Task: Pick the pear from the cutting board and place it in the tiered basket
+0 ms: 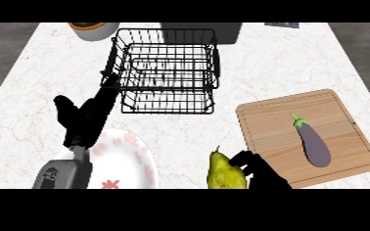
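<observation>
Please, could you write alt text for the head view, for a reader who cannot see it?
The right hand holds a pear beside the cutting board, where an eggplant lies. The left hand is above a floral plate, near the black tiered basket.

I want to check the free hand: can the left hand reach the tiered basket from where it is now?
Probably yes. The left hand, fingers relaxed above the plate, is just beside the tiered basket, at its left lower corner, with nothing between them.
</observation>
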Action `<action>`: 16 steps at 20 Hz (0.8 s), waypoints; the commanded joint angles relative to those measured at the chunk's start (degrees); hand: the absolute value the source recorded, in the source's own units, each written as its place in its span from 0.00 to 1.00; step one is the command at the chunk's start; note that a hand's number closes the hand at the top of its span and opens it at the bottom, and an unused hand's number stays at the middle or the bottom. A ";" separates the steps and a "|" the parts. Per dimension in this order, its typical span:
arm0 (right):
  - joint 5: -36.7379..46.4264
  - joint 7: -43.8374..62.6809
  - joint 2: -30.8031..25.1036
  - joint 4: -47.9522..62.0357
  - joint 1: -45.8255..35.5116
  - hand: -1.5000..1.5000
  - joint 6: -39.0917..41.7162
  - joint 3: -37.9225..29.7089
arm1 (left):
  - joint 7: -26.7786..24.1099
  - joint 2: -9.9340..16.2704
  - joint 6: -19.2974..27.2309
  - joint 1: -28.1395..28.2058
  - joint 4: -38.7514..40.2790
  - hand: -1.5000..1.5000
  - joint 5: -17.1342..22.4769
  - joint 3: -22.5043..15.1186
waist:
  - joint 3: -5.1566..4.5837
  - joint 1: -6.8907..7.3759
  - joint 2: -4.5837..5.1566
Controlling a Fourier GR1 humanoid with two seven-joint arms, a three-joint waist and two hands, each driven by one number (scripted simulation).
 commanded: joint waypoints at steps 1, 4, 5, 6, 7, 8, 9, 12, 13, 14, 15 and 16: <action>10.81 8.36 1.29 -13.42 -0.82 1.00 5.24 8.96 | -0.08 1.02 -1.70 0.08 -0.40 0.50 0.88 0.31 | 0.04 0.13 0.03; 13.52 8.94 1.19 -17.56 -5.35 1.00 11.17 10.89 | 0.26 -0.58 -1.24 0.50 0.29 0.50 1.23 -0.34 | -0.01 0.27 0.04; 13.19 9.33 1.16 -18.09 -9.31 1.00 13.93 9.66 | -0.75 1.58 -2.87 0.11 0.35 0.50 2.07 1.27 | -0.03 0.91 0.26; 14.95 9.65 1.15 -20.27 -9.20 1.00 15.64 11.19 | -0.11 0.86 -1.81 -0.09 -0.74 0.50 1.62 0.84 | 0.01 0.77 0.15; 16.16 10.90 1.14 -19.76 -10.52 1.00 14.99 12.44 | 1.03 0.35 -1.02 -2.45 1.06 0.50 0.53 0.12 | 0.05 0.46 0.33; 14.37 11.73 1.12 -20.60 -14.24 1.00 17.30 10.11 | 2.02 -0.18 -1.07 -1.60 -0.78 0.50 1.36 -0.15 | -0.01 1.28 0.33; 16.10 12.63 1.12 -21.87 -14.40 1.00 18.37 12.71 | 0.03 0.02 -1.92 0.10 -0.04 0.50 0.85 -0.63 | -0.06 1.08 0.17; 15.78 13.85 1.10 -22.17 -19.92 1.00 24.41 10.45 | 2.62 -0.53 -0.51 -2.16 -1.18 0.50 0.21 -1.13 | -0.02 1.36 0.36; 14.54 14.86 1.09 -20.73 -21.84 1.00 25.18 10.25 | 0.76 -0.13 -1.90 0.10 -1.34 0.50 1.10 -0.77 | -0.07 1.98 0.42; 13.78 13.86 1.09 -21.46 -23.89 1.00 26.60 8.49 | 0.72 0.94 -2.45 -1.76 -0.15 0.50 1.76 0.61 | -0.16 1.97 0.53; 11.26 15.00 1.10 -18.60 -26.09 1.00 25.79 6.60 | 1.65 0.05 -1.61 -1.65 -0.74 0.50 0.42 -1.05 | -0.11 2.54 0.72; 9.83 15.87 1.12 -19.46 -26.66 1.00 25.97 5.84 | 1.44 -1.60 -0.51 -1.41 -1.01 0.50 -0.36 -2.32 | -0.10 2.42 0.66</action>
